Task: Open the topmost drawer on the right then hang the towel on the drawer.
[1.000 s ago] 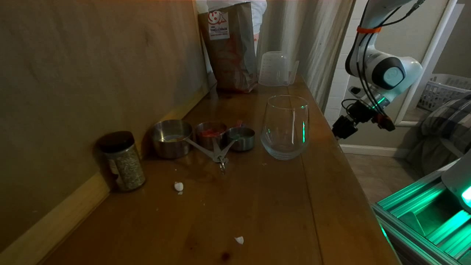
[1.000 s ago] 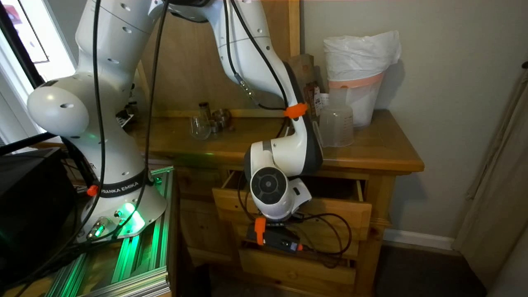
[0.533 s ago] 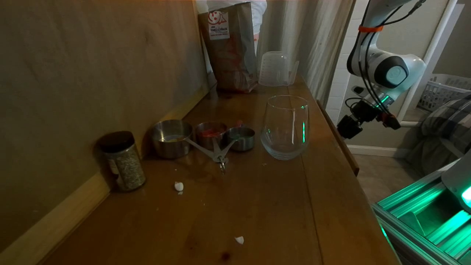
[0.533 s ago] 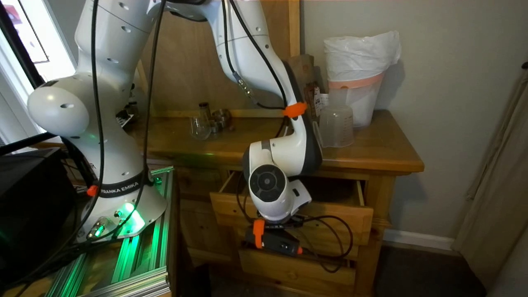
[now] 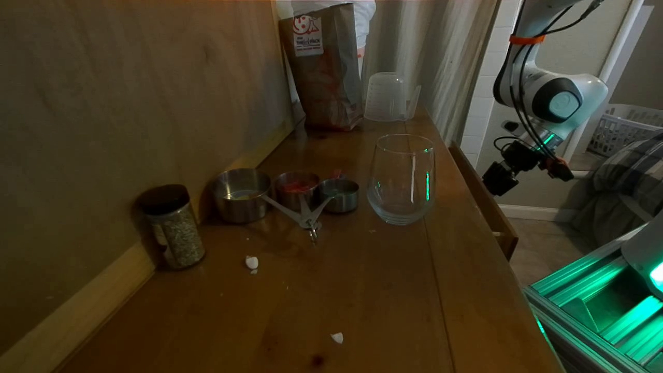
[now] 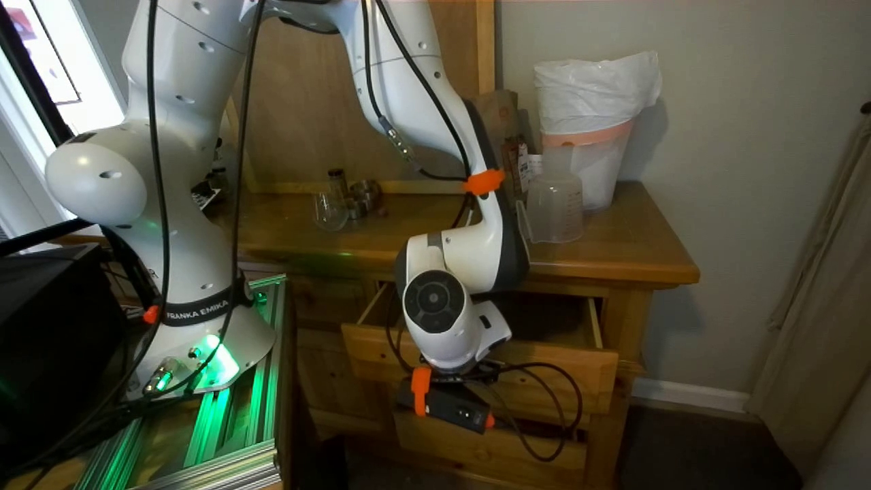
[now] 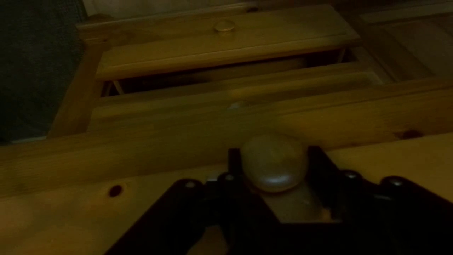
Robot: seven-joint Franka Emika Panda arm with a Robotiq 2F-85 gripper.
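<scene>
The topmost right drawer of the wooden dresser is pulled partly out; its front (image 6: pixel 582 371) and dark interior show in an exterior view. Its edge (image 5: pixel 484 204) also juts past the dresser top in an exterior view. In the wrist view the drawer front (image 7: pixel 70 209) lies close, with its round wooden knob (image 7: pixel 274 166). My gripper (image 7: pixel 275 153) is closed around the knob, one dark finger on each side. My gripper (image 5: pixel 500 181) also shows in an exterior view, beyond the dresser's edge. No towel is in view.
A glass (image 5: pixel 401 181), measuring cups (image 5: pixel 241 197) and a spice jar (image 5: pixel 173 228) stand on the dresser top. A paper bag (image 5: pixel 323 67) and a plastic pitcher (image 6: pixel 554 207) stand farther along. A lower drawer (image 6: pixel 490 446) is slightly open. Loose cables (image 6: pixel 565 408) hang by the wrist.
The drawer has slid farther out of the dresser. My gripper and arm have moved away from the dresser along with it, still at the knob.
</scene>
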